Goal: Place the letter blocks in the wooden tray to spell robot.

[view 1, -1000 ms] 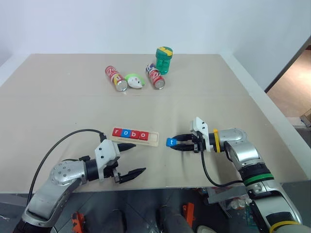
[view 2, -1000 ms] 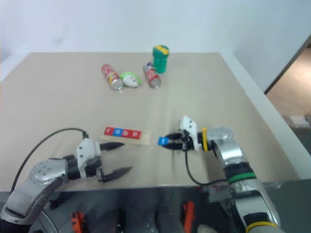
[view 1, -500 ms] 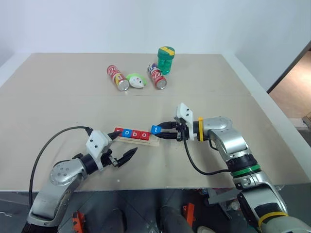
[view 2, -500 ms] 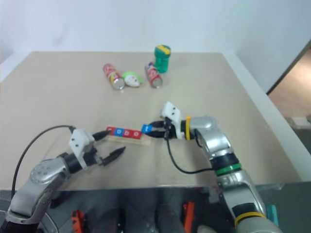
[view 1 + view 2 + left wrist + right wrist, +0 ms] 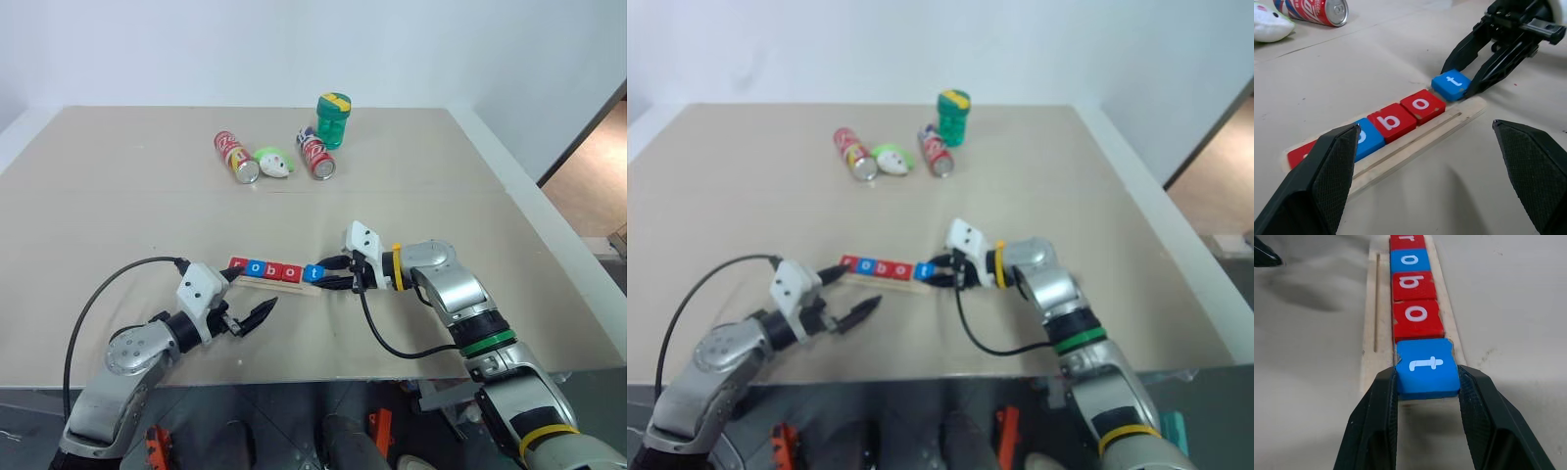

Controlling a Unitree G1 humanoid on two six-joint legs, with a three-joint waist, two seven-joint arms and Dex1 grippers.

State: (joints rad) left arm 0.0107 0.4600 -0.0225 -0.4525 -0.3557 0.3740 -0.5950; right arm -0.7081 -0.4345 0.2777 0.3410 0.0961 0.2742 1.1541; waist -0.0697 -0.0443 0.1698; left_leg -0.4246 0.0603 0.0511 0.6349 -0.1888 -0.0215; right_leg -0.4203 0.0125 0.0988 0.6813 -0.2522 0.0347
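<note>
The wooden tray (image 5: 284, 285) lies on the table in front of me. In it stand four letter blocks in a row: red r (image 5: 238, 264), blue o (image 5: 256, 267), red b (image 5: 273, 270) and red o (image 5: 291, 273). My right gripper (image 5: 323, 275) is shut on the blue t block (image 5: 1427, 366) and holds it at the tray's right end, right against the red o. My left gripper (image 5: 253, 291) is open at the tray's left end, one finger by the r block and the other (image 5: 1533, 166) in front of the tray.
Two red soda cans (image 5: 233, 157) (image 5: 314, 155) lie at the back of the table with a white and green toy (image 5: 272, 164) between them. A green jar (image 5: 331, 121) stands behind them. The table's front edge runs close below both arms.
My right gripper has carried the blue t block leftward from open table to the tray's right end. My left gripper has moved up to the tray's left end.
</note>
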